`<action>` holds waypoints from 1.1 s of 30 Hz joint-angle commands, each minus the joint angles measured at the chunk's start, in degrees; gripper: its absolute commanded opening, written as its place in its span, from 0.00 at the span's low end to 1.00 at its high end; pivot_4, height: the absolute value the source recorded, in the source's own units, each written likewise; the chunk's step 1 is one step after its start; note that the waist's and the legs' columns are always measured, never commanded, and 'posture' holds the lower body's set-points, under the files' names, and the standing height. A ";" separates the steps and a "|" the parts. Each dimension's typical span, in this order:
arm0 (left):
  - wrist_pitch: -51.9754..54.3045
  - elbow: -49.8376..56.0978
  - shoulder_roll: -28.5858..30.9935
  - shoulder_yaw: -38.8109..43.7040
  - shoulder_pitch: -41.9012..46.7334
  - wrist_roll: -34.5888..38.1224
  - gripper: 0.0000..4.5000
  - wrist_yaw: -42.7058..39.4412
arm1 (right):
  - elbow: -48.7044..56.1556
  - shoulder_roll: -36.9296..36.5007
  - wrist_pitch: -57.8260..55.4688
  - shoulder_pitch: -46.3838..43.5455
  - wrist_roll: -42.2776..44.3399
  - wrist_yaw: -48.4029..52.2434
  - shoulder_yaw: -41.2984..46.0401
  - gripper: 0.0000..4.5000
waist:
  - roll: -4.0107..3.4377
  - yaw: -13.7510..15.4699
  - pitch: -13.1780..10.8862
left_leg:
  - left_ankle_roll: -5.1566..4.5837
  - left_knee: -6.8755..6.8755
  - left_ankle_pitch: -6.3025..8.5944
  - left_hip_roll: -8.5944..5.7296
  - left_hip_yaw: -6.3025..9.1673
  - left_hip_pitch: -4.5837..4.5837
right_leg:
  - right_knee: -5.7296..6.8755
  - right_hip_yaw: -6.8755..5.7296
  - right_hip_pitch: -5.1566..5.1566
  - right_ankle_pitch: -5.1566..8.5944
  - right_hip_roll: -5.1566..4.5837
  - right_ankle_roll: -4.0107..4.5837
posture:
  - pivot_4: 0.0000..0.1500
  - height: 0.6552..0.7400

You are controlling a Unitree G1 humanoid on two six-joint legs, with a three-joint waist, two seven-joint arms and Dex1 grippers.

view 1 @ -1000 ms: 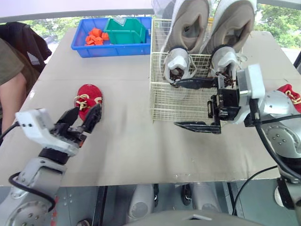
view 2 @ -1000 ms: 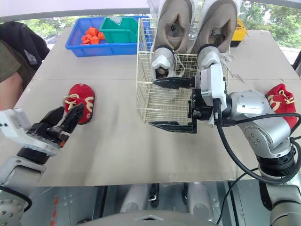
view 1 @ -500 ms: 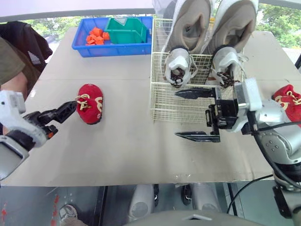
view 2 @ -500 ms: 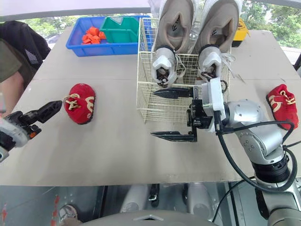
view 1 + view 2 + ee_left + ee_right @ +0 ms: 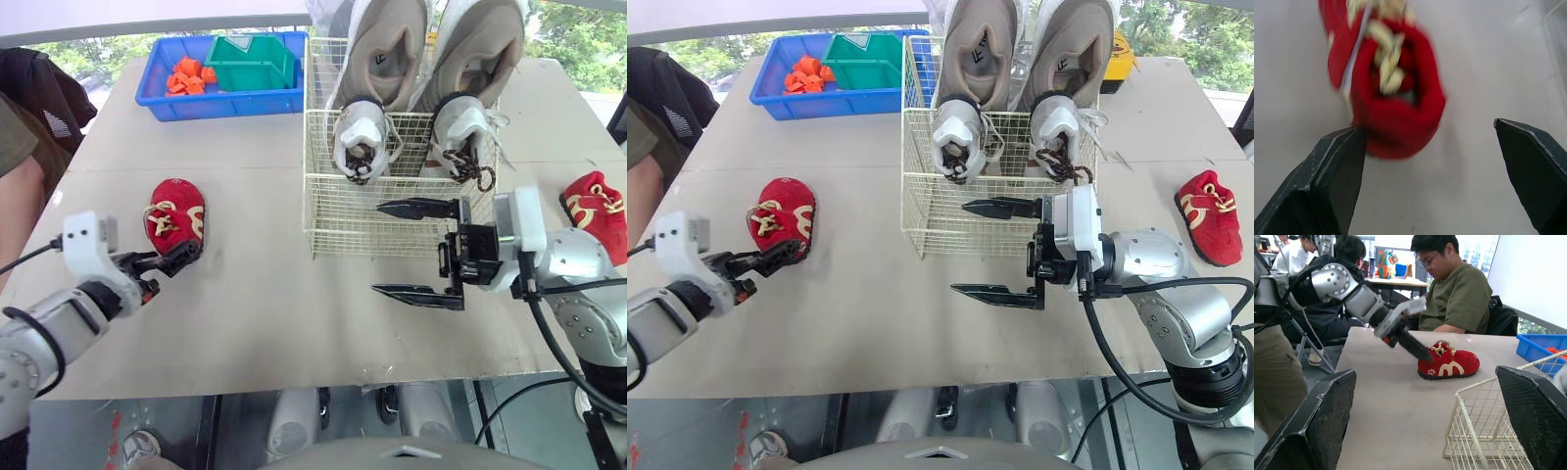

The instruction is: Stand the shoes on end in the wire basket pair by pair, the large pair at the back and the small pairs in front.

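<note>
A large beige pair (image 5: 387, 59) stands on end at the back of the wire basket (image 5: 345, 217), toes down. One small red shoe (image 5: 174, 213) lies on the table left of the basket, another red shoe (image 5: 596, 201) at the right edge. My left gripper (image 5: 176, 257) is open at the heel end of the left red shoe (image 5: 1396, 112), one finger (image 5: 1337, 161) close by its side. In front of the basket's front wall my right gripper (image 5: 419, 251) stands wide open and holds nothing.
A blue tray (image 5: 186, 98) with orange pieces and a green bin (image 5: 250, 64) sits at the back left. A person (image 5: 1459, 298) in a green shirt sits at the table's left side. A yellow object (image 5: 1120, 54) lies behind the basket.
My left gripper swung out to the left, then came back low to the red shoe's heel. The right gripper stayed at the basket's front, still open.
</note>
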State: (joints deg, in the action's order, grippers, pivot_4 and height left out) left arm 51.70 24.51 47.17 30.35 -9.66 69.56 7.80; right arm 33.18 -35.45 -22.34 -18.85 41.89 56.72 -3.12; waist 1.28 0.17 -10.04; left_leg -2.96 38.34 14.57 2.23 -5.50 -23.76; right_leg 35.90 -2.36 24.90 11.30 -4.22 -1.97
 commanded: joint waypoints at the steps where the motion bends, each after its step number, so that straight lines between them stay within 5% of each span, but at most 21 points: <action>1: -5.25 0.49 -3.87 -2.99 2.28 -8.82 0.95 0.94 | 1.19 -0.68 0.19 -0.88 1.35 0.28 2.29 1.00 | 0.08 0.18 0.03 | -0.02 0.02 0.01 0.00 0.00 -0.02 | 0.00 0.00 0.00 -0.03 0.00 0.04 | 1.00 1.00; 4: -7.98 -0.86 -7.61 -4.34 4.09 -13.56 0.76 0.06 | 0.71 -0.83 0.17 -1.78 1.08 0.56 1.91 1.00 | 0.14 0.56 0.07 | -0.21 0.06 0.12 -0.01 -0.01 -0.01 | -0.01 0.01 -0.02 -0.07 0.00 0.10 | 1.00 1.00; 9: -10.96 -1.18 -10.71 -5.47 4.06 -19.22 0.27 -4.63 | 0.44 -1.65 -0.40 -2.38 1.47 1.13 2.26 1.00 | 0.13 0.70 0.07 | -0.19 0.08 0.10 0.02 0.04 -0.03 | -0.01 -0.04 -0.02 -0.10 -0.16 0.15 | 1.00 1.00; 12: -13.94 -0.45 -12.74 -4.94 3.62 -22.68 0.12 -6.48 | -0.04 -1.79 -0.48 -2.84 1.58 1.18 2.21 1.00 | 0.13 0.71 0.07 | -0.18 0.08 0.06 0.01 0.07 -0.06 | -0.01 -0.08 -0.02 -0.10 -0.19 0.15 | 1.00 1.00; 21: -34.57 7.52 -17.84 -2.87 6.99 -34.50 0.08 -13.71 | -4.25 0.63 -1.01 -8.42 1.04 -0.33 1.91 1.00 | 0.19 0.60 0.07 | -0.49 0.10 -0.04 0.01 0.11 -0.08 | -0.01 -0.09 -0.02 -0.11 -0.21 0.16 | 1.00 1.00; 28: -44.86 13.06 -9.91 -1.99 7.16 -36.38 0.08 -32.25 | -10.81 -1.72 -5.83 -21.64 0.80 -0.75 3.31 1.00 | 0.15 0.43 0.04 | -0.49 0.09 -0.05 0.01 0.03 -0.09 | -0.01 -0.07 0.01 -0.12 -0.23 0.17 | 1.00 1.00; 33: -53.09 10.49 -1.88 0.67 5.15 -34.48 0.08 -53.38 | -21.24 -7.54 -15.20 -37.52 5.41 7.45 3.72 1.00 | 0.04 0.27 -0.02 | -0.51 0.07 -0.04 0.02 0.00 -0.10 | -0.03 -0.08 0.07 -0.11 -0.19 0.17 | 1.00 1.00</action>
State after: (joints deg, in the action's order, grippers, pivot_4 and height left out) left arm 2.08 34.63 43.85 29.34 -4.39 33.85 -39.33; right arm 13.23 -42.03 -35.17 -53.35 45.10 61.56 -1.35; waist 1.32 0.44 -10.06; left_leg -3.47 38.40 14.53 2.25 -5.52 -23.88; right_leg 35.86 -2.44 25.00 11.19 -4.38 -1.80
